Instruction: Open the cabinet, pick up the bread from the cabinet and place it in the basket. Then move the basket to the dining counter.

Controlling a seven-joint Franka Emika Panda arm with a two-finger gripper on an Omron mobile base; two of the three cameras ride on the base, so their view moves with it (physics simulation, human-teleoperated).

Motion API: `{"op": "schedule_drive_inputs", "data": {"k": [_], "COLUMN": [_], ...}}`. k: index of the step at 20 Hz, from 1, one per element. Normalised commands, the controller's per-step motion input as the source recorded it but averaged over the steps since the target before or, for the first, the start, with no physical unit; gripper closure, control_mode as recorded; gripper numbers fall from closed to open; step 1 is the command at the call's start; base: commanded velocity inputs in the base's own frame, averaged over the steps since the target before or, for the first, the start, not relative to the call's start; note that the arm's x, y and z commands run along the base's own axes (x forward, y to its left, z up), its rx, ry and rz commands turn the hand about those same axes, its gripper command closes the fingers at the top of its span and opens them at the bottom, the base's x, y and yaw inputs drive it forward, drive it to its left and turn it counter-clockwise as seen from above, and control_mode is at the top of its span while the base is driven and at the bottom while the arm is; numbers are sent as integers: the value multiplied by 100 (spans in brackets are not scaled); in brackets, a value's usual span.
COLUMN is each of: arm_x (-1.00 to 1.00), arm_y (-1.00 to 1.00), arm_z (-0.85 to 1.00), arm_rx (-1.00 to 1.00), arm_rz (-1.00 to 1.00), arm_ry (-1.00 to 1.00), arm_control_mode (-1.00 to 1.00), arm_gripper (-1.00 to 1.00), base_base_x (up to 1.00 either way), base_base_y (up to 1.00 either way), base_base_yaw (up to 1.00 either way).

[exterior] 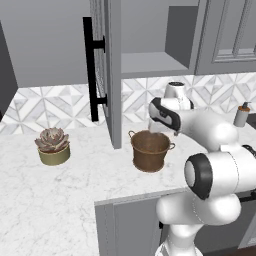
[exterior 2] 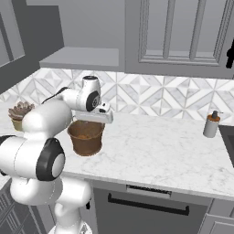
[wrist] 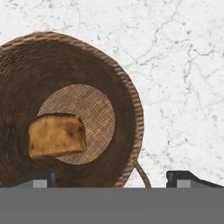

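The cabinet (exterior: 150,55) stands open, its glass-paned door (exterior: 113,75) swung out over the worktop with the black bar handle (exterior: 89,70) facing left. The round copper-brown basket (exterior: 150,150) (exterior 2: 86,136) (wrist: 127,100) sits on the marble worktop just right of that door. The golden-brown bread (wrist: 57,134) lies on the basket's woven bottom, left of centre in the hand view. My gripper (wrist: 114,179) (exterior 2: 93,121) hangs just above the basket's rim, open, nothing between its fingers. The dining counter is out of view.
An olive pot with a succulent (exterior: 52,146) (exterior 2: 20,114) stands left of the open door. A soap dispenser (exterior: 242,115) (exterior 2: 211,124) is at the far right by the tiled backsplash. A glass-paned wall cabinet (exterior 2: 183,32) hangs above the bare worktop (exterior 2: 155,146) right of the basket.
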Motion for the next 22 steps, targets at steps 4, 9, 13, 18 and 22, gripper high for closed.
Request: {"op": "schedule_drive_inputs", "data": {"k": [4,9,13,18,22], "arm_x": [6,0,0,0,0], "arm_y": [-31,-5,0,0,0], "arm_z": [-17,-27,-25,-37,-26], "arm_rx": [2,1,4,1,0], "arm_rz": [-8,0,0,0,0], "arm_ry": [2,0,0,0,0], "arm_control_mode": [-100,-100,-100,-100,-100], "arm_gripper": [-100,-100,-100,-100,-100], "base_base_x": [0,0,0,0,0], "base_base_y": [0,0,0,0,0], "base_base_yaw": [0,0,0,0,0]}}
